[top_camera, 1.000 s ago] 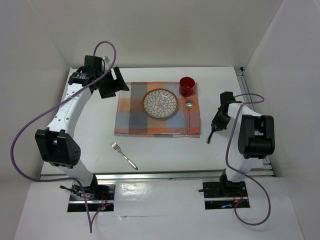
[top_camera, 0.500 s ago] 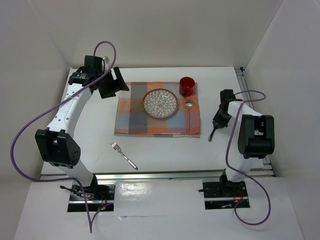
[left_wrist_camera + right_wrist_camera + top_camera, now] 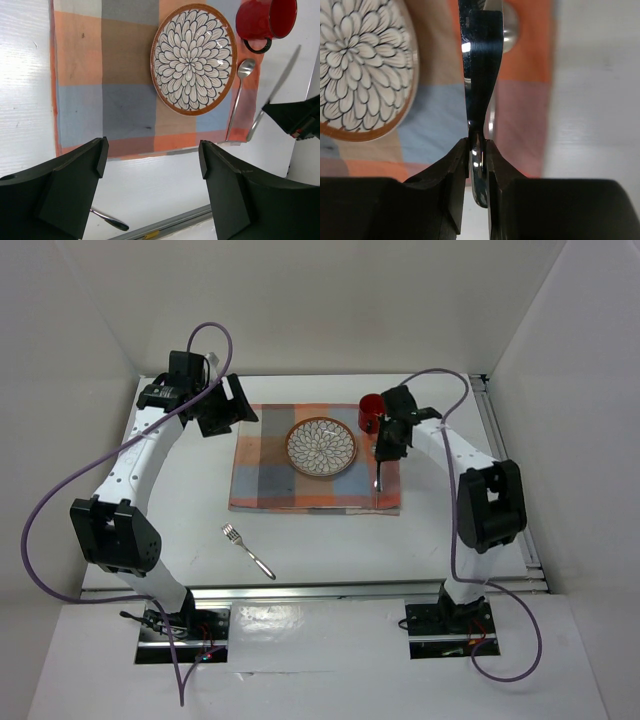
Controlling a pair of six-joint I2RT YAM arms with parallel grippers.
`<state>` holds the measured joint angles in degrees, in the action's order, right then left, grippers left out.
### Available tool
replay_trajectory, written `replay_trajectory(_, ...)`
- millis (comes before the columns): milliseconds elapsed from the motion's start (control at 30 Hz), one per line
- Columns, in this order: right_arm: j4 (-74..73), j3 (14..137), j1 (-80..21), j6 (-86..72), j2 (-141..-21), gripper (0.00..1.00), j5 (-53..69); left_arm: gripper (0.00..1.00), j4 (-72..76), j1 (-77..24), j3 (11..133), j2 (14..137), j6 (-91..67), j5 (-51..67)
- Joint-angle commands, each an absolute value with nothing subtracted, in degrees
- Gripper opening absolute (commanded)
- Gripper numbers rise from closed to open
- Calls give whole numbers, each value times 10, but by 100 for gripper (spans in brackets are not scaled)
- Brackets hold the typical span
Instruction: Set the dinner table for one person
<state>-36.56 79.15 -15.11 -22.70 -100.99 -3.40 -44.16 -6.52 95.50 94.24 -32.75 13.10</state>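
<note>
Dinner table (image 3: 300,540) spans the cell; checked mat (image 3: 262,478) toward its far edge carries plate (image 3: 321,447), red mug (image 3: 371,412), spoon (image 3: 239,95). Left gripper (image 3: 151,150) spread wide off the mat's far-left corner. Right gripper (image 3: 479,145) clamped on a knife (image 3: 480,65) over the mat's right edge.

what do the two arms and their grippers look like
Both match: the left arm and right arm have white tubular links between chunky black joint housings. A purple cable loops loosely along each. The left gripper and right gripper have two flat, wedge-shaped black fingers.
</note>
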Motion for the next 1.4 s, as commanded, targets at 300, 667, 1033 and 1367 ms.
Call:
replay_trajectory(300,-375,867,-190,-218,-1131,0,1,89,-499,-82,806,883,-387,27)
replay_trajectory(667,-364,873,-208,-229,-1150,47,1,89,-513,-164,589,819,-546,-11)
replay_trajectory(1033,-385,879,-208,-229,-1080,69,-10,80,-486,-200,497,799,-620,-3)
replay_trajectory(1367,-401,862,-208,-223,-1020,70,-27,72,-404,-223,461,862,-652,-15)
